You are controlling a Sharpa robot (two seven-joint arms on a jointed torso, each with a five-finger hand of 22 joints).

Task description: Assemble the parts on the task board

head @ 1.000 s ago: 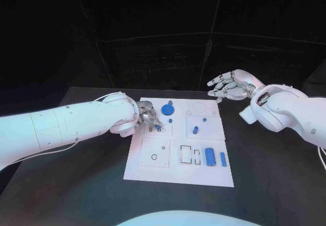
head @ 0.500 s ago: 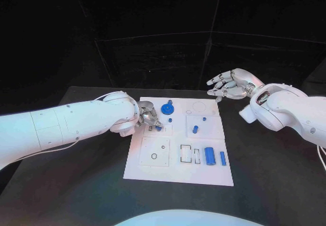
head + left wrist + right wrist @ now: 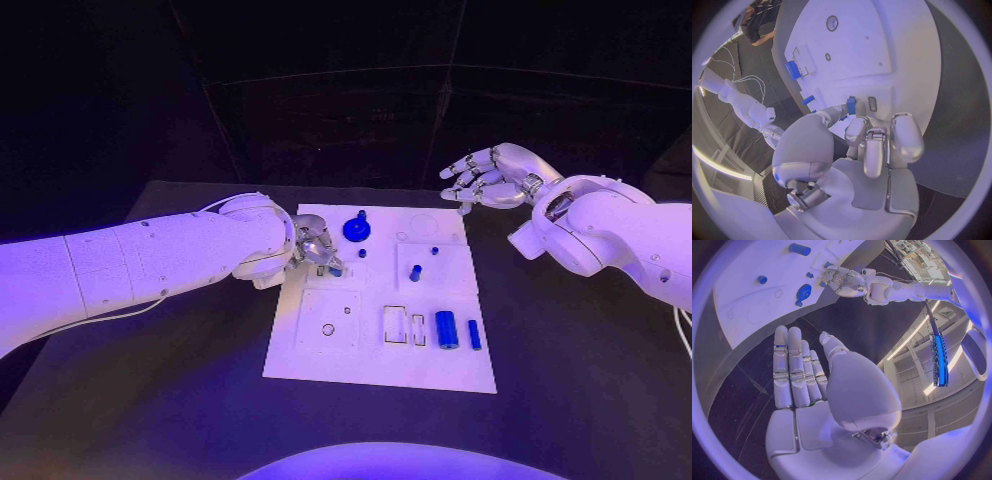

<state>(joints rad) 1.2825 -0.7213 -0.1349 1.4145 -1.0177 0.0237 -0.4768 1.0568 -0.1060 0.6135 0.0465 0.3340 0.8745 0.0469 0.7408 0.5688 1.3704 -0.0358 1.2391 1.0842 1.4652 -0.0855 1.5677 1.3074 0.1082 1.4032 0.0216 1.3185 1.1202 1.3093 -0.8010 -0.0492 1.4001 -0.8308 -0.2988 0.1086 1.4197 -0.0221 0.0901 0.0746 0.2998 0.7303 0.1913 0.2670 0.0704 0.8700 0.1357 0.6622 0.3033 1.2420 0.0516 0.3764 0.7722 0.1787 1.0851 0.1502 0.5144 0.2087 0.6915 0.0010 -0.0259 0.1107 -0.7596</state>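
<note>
The white task board lies mid-table. My left hand rests over its left edge, thumb and a finger pinching a small blue block. The left wrist view shows that block upright at the fingertips, beside an empty slot. A blue disc with a knob, two short pegs and a tiny peg stand on the board. A blue cylinder and a thin bar lie near its right edge. My right hand hovers open beyond the far right corner, holding nothing.
Empty rectangular slots and a round hole mark the board's near half. Black table surrounds the board. The right wrist view shows the right hand with straight fingers, well off the board.
The left hand has stayed at the small blue block with only a slight shift. The right hand has not moved.
</note>
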